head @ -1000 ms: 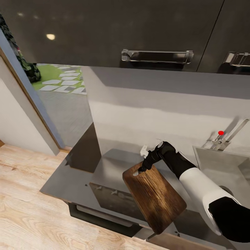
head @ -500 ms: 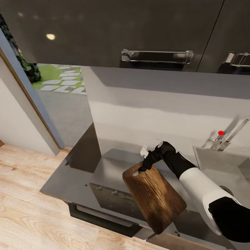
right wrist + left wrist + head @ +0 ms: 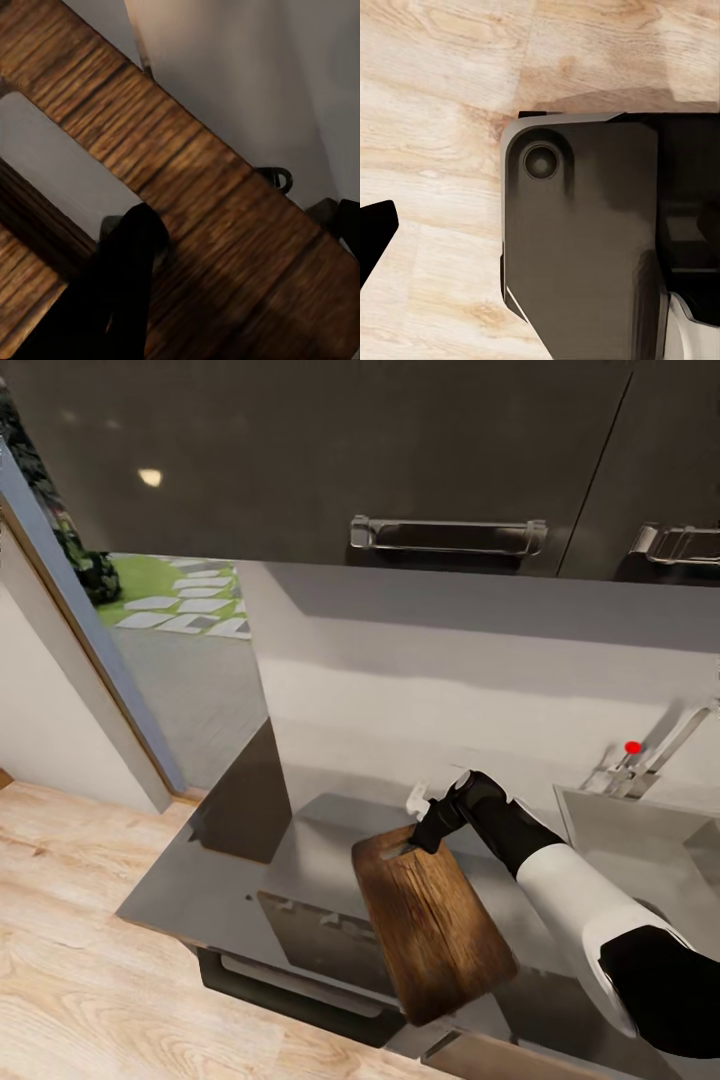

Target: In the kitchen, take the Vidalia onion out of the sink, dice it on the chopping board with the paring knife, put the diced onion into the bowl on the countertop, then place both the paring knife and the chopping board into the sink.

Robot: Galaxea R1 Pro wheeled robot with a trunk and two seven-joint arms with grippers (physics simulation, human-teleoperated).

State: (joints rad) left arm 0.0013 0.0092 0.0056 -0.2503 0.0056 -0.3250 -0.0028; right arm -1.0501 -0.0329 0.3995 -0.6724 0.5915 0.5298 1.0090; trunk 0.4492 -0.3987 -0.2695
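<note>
Floor: light wood planks [image 3: 90, 960] lay nearest, in front of the counter; the same planks [image 3: 442, 90] showed in the left wrist view beneath a dark robot part [image 3: 585, 247].
Left pincer: one dark fingertip [image 3: 375, 232] showed at the frame edge; whether it was wide or narrow could not be told.
Right arm: a white and black arm [image 3: 590, 920] reached from the lower right toward the board's far end.
Chopping board: the brown wooden chopping board [image 3: 430, 920] was tilted, its near corner hanging past the counter's front edge, its slotted end up at the pincer.
Right pincer: the right pincer [image 3: 420, 840] was clamped on the slotted end of the board; in the wrist view a dark finger [image 3: 120, 285] pressed on the wood grain [image 3: 210, 202] beside the slot.
Counter: the grey counter [image 3: 200, 890] ran under the board.
Sink: the grey sink [image 3: 640, 840] sat to the right, well apart from the board, with a red-knobbed tap [image 3: 650, 755] behind it.
Wall: a pale grey wall [image 3: 450, 670] rose behind the counter.
Cabinets: glossy dark cabinets [image 3: 300, 450] with chrome handles [image 3: 448, 536] hung farthest up.
</note>
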